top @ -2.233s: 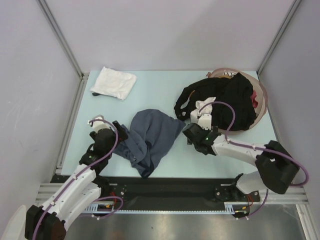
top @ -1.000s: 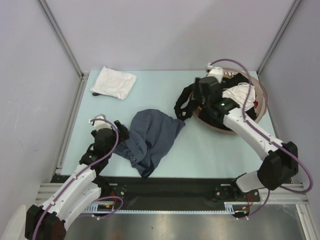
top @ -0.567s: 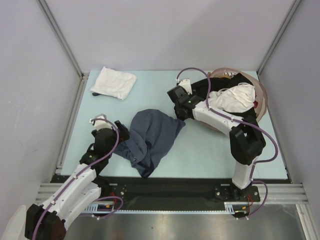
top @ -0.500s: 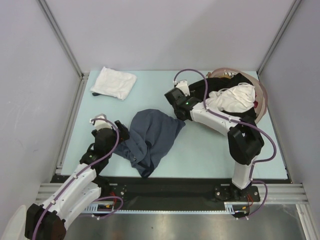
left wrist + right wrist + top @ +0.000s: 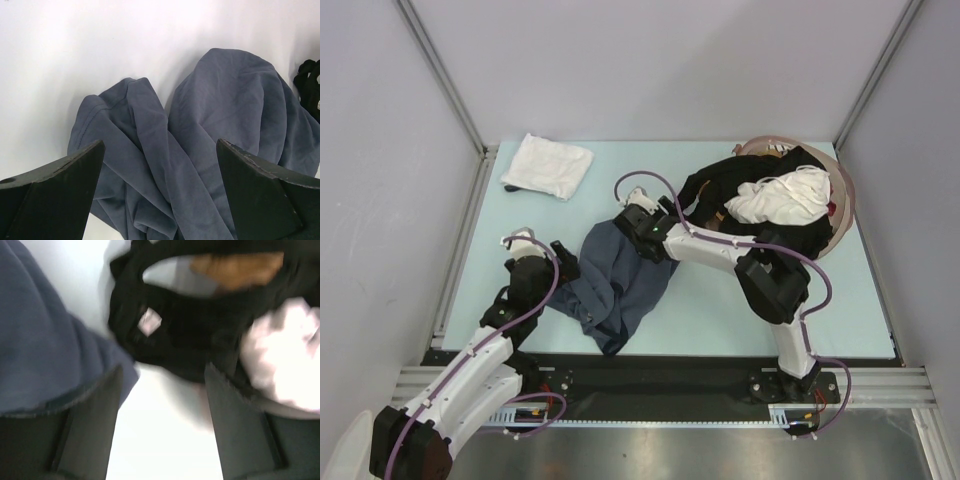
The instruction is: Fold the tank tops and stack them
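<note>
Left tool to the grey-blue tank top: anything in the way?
Nothing visible. The left tool stands open at the edge of the crumpled grey-blue tank top, with the cloth directly ahead of it in the wrist view.

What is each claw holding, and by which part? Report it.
Nothing. The left claw stands open above the grey-blue tank top; the right claw is open at its edge.

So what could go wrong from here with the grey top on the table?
The open right gripper sits where the edge of the grey top lies close to the black clothes spilling from the basket; it might catch black cloth too. The grey top is crumpled in overlapping folds by the open left gripper, so a grasp there could take several layers and twist it rather than spread it.
</note>
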Tool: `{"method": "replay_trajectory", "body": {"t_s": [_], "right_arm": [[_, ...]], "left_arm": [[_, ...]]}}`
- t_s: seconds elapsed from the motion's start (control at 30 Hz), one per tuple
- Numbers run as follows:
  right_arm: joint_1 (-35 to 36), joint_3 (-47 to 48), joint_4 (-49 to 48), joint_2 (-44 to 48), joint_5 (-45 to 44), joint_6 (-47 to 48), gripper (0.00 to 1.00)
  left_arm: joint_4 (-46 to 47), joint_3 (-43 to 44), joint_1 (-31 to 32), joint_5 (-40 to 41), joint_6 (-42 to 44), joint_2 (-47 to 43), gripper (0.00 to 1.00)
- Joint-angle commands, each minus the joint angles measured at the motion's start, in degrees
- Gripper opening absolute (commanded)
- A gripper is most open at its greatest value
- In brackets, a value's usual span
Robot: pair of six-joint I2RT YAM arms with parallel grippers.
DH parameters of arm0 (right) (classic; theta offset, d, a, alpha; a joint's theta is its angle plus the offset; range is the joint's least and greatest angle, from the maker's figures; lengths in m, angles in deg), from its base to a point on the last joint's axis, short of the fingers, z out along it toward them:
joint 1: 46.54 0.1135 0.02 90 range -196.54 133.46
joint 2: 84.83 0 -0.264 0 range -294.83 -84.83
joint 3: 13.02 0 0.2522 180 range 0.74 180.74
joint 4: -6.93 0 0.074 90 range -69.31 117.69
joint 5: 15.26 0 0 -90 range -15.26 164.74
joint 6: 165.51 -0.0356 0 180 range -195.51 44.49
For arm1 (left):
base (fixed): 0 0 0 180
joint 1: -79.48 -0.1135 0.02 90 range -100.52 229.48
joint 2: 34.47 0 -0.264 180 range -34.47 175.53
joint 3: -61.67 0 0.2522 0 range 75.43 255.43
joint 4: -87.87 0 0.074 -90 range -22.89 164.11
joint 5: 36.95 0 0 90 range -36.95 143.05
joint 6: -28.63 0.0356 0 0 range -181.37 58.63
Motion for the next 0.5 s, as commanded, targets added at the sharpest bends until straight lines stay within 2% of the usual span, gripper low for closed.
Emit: {"method": "replay_trajectory", "body": {"t_s": [0.0,0.13,0.27,0.37,0.47], "right_arm": [[-1.21,0.22,-0.23,-0.95,-0.85,15.39,0.73],[-3.84,1.17,1.96,1.33,6.97,18.82,0.76],[-4.73,4.25,6.18,-1.12,11.39,26.35,0.76],[-4.38,7.50,9.87,-4.55,12.35,30.85,0.65],[-4.55,9.52,14.26,-6.13,15.07,34.56,0.65]], "left_arm": [[2.11,1.26,0.37,-0.96,1.26,0.09,1.00],[2.11,1.26,0.28,-1.13,1.35,0.01,1.00],[2.19,1.17,0.37,-1.48,1.35,0.09,1.00],[2.28,1.26,0.37,-1.66,1.35,0.18,1.00],[2.11,1.26,0.37,-1.66,1.35,-0.17,1.00]]}}
